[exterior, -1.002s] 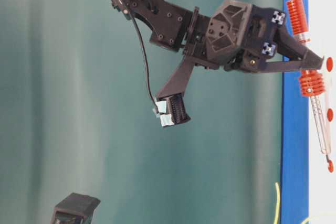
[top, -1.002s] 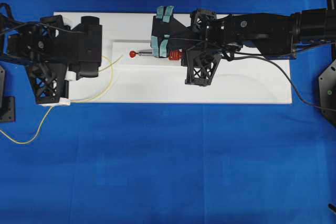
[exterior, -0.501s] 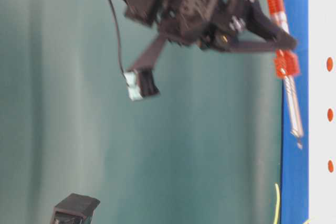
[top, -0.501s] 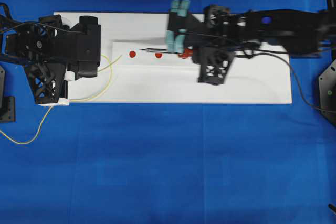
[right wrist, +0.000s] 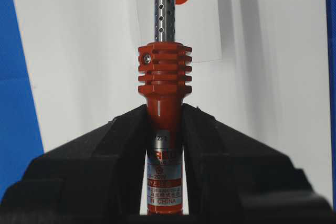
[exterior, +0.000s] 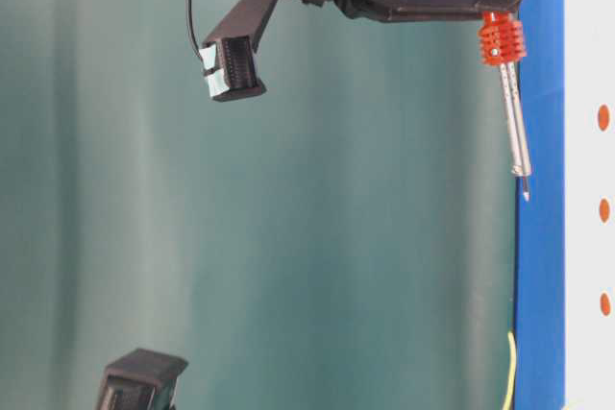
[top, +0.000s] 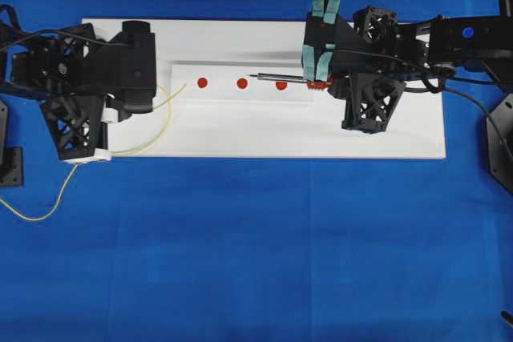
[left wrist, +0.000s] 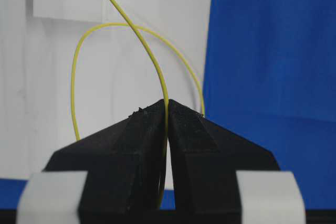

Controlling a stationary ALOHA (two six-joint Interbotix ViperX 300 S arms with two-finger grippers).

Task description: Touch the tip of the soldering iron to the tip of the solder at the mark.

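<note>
Though gripper-held (top: 314, 79), soldering iron (top: 280, 79) tip toward left arm.

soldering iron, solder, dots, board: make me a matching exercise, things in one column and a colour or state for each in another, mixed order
Things:
1. soldering iron
2. solder
3. marks
4. board

States:
a. three red dots in a row
b. thin yellow wire pinched by the left gripper
c. white, lying on blue cloth
d. orange-red handle clamped in the right gripper

Pairs: 1-d, 2-b, 3-a, 4-c
</note>
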